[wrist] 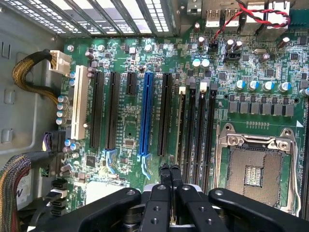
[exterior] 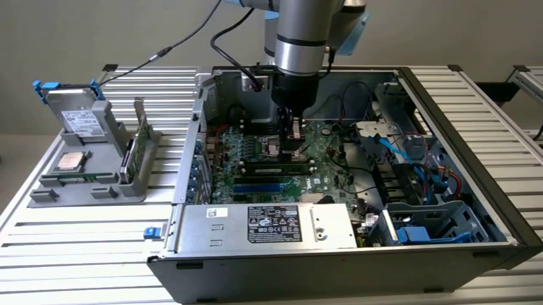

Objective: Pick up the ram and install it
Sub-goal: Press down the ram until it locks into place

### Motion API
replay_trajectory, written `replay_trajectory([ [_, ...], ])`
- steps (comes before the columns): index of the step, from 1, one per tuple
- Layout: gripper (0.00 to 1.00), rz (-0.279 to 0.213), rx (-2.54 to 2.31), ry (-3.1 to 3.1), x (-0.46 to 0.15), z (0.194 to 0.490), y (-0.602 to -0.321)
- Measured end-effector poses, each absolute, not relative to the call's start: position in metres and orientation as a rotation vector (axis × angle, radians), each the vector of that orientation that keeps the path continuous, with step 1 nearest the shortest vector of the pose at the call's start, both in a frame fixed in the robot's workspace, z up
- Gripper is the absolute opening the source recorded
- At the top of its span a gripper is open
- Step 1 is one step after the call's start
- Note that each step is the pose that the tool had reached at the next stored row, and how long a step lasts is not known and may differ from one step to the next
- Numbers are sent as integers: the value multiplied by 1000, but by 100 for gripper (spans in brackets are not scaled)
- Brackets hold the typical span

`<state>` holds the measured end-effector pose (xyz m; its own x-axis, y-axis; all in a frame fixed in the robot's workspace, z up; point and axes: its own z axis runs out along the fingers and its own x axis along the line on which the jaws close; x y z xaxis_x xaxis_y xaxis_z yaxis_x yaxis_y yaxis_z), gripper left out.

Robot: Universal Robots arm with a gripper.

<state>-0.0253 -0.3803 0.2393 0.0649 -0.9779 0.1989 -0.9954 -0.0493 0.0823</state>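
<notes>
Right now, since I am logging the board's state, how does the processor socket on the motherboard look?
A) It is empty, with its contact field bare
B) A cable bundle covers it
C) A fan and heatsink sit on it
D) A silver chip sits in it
A: in the wrist view the processor socket lies open inside its metal frame, with nothing seated on the bare contacts.

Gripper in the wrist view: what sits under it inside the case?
Under the gripper lie the green motherboard, its long black memory slots and the open processor socket. The slot ends beneath the fingers are covered.
</notes>
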Motion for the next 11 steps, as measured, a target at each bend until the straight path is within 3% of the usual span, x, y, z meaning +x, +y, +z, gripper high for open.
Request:
replay_trajectory([
  [11,10,131,2139,-2018,-26,239,-381],
])
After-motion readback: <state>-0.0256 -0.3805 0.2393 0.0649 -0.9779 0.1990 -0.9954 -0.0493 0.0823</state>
